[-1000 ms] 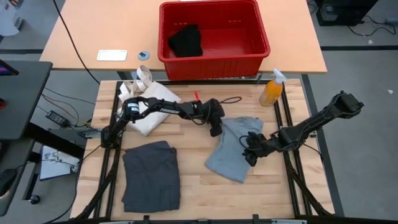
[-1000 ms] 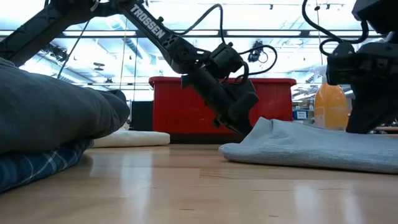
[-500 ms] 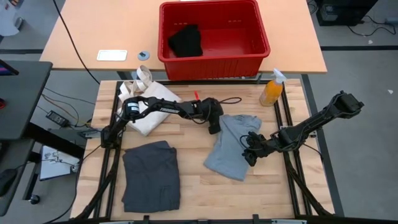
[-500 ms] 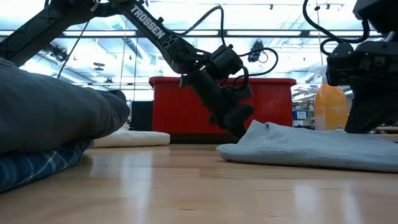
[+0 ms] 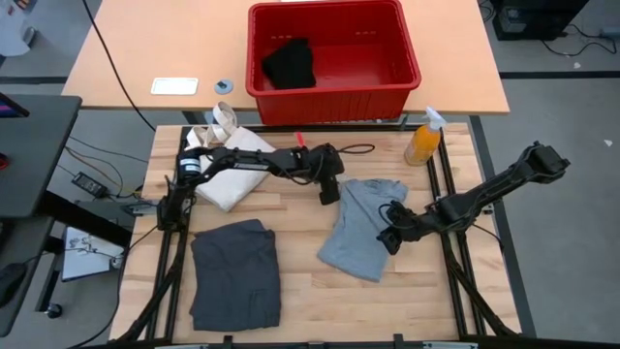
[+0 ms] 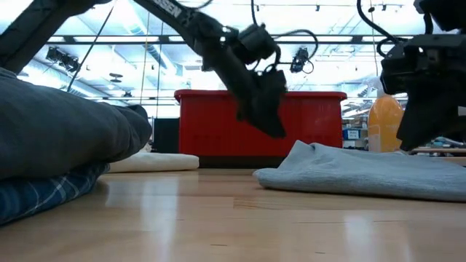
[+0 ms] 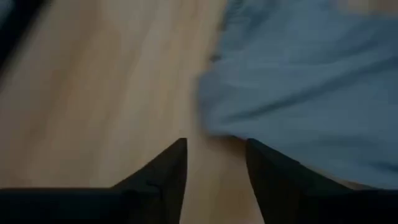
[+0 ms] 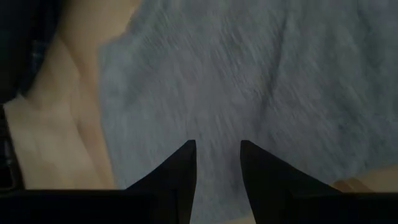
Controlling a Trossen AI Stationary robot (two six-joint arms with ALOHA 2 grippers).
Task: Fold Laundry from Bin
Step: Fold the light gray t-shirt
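A light grey garment (image 5: 360, 228) lies roughly flattened on the wooden table; in the low view (image 6: 364, 171) one corner stands up a little. My left gripper (image 5: 327, 192) is open above the table, just off the garment's far left corner (image 7: 216, 155). My right gripper (image 5: 387, 236) is open close over the garment's right part (image 8: 217, 155). A folded dark charcoal piece (image 5: 235, 273) lies at the near left, on top of the blue-and-white plaid shirt (image 6: 44, 193). A black piece (image 5: 289, 63) lies in the red bin (image 5: 407, 58).
The red bin stands on the far table beyond the work table. A cream tote bag (image 5: 231, 167) lies at the far left, under my left arm. An orange spray bottle (image 5: 423, 142) stands at the far right. Bare wood shows in front of the grey garment.
My left gripper has risen from the table at the grey garment's far left corner and drawn back toward the far edge. The garment stays flat on the table, its corner still raised. My right gripper has lifted slightly over the garment's right part.
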